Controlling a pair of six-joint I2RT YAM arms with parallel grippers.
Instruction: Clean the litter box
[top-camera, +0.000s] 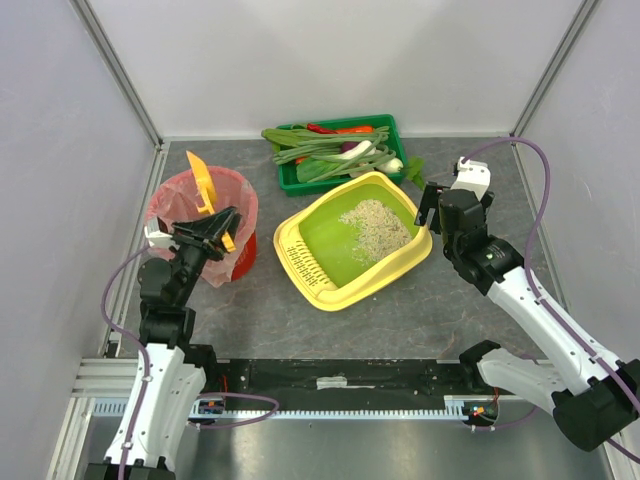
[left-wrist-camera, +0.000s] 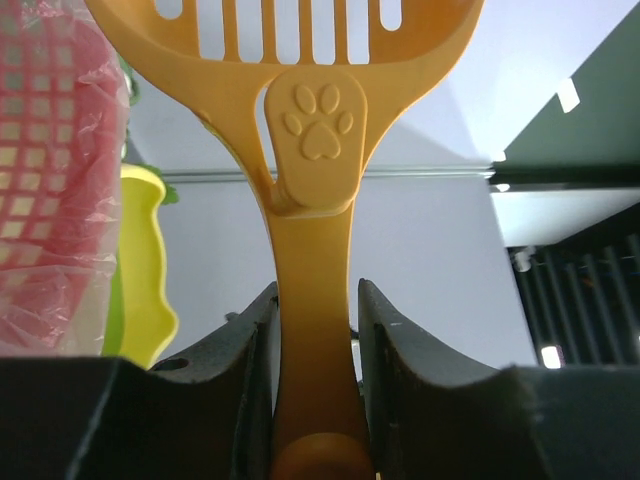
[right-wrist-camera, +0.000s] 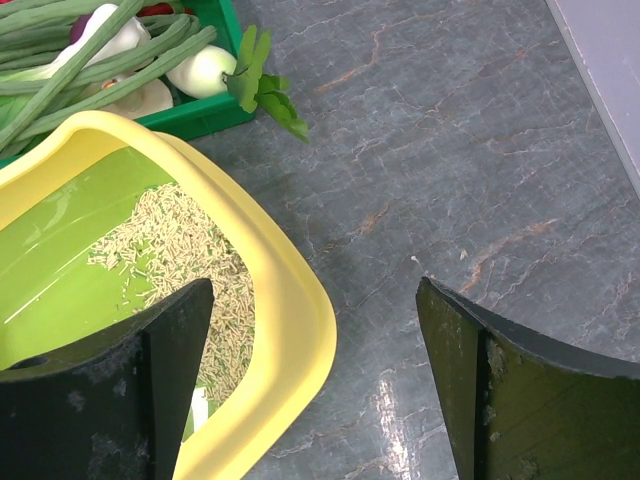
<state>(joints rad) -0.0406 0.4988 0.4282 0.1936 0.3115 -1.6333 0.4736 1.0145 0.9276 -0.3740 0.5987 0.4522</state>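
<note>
Top view was bright and even under diffuse overhead light, everything sharp. Litter box (top-camera: 300, 250) and red bin (top-camera: 245, 255) threw only soft, short shadows on the table (top-camera: 400, 310). Left wrist view was backlit: pale grey background not blown out, two small hot spots at right, left gripper (left-wrist-camera: 313, 310) near-black with little detail, scoop (left-wrist-camera: 318, 130) handle soft toward the bottom edge. Right wrist view was well lit: litter (right-wrist-camera: 180, 240) grains crisp, mild sheen on the tabletop low centre, right gripper (right-wrist-camera: 312, 300) dark and slightly soft at the frame bottom.

Glossy plastic litter box (top-camera: 300, 256) (grainy litter (top-camera: 376, 228)).
</note>
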